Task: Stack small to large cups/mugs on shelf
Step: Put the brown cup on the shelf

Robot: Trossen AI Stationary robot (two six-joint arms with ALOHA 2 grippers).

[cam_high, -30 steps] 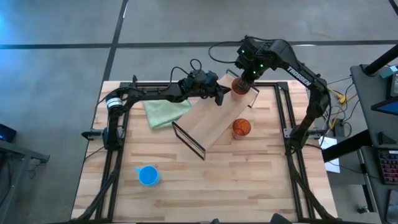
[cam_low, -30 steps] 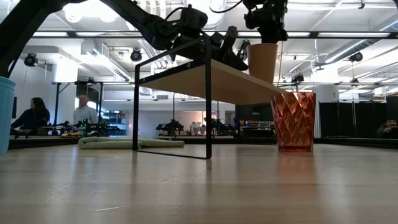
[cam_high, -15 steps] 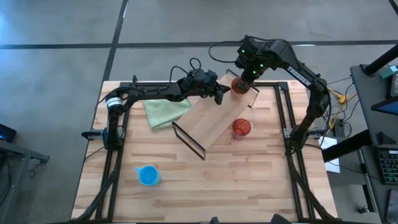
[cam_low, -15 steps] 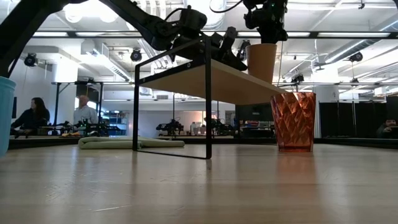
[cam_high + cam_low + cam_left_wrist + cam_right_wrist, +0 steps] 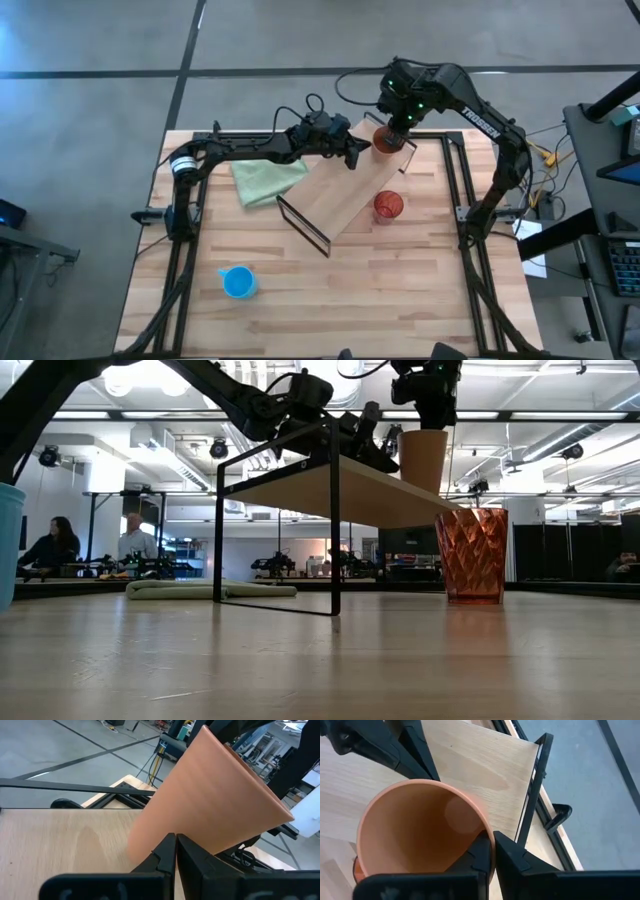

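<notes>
- High view: the orange-brown cup (image 5: 386,139) stands on the far right end of the shelf (image 5: 345,190). The right gripper (image 5: 392,126) hangs right over it, and the left gripper (image 5: 360,152) reaches in from the left, just beside it. The red tumbler (image 5: 389,205) waits on the table by the shelf's right edge; the blue cup (image 5: 238,282) sits well apart, near left.
- Low view: the orange-brown cup (image 5: 423,460) is upright on the board, so I'd call this the placing step. Next: let go, lift clear, fetch the tumbler.
- Left wrist view: fingers (image 5: 167,852) pressed together, holding nothing, tips against the orange-brown cup (image 5: 210,807).
- Right wrist view: fingers (image 5: 485,851) pinching the cup's rim; the orange-brown cup (image 5: 415,830) is empty inside.
</notes>
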